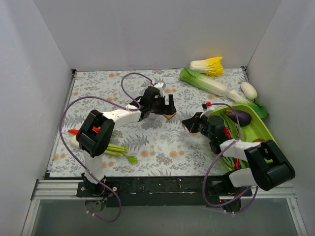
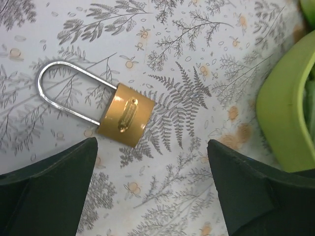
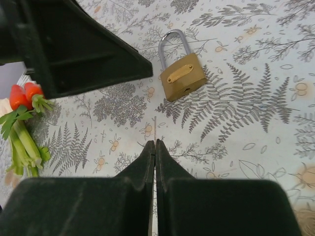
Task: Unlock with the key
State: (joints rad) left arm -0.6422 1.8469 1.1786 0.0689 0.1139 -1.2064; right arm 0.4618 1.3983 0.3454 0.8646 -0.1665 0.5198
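The padlock (image 2: 125, 121) lies on the table (image 1: 123, 83), left of the tray (image 2: 280, 113). The key (image 3: 155, 129), in the right gripper (image 3: 155, 143), sits near the padlock.

No text, number or brand can be read anywhere in these views. The brass padlock with a long silver shackle (image 2: 125, 121) carries a raised oblong plate on its face, but any stamping there is too blurred to make out.

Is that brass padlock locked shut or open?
Looks shut: on the brass padlock, both legs of the silver shackle enter the body.
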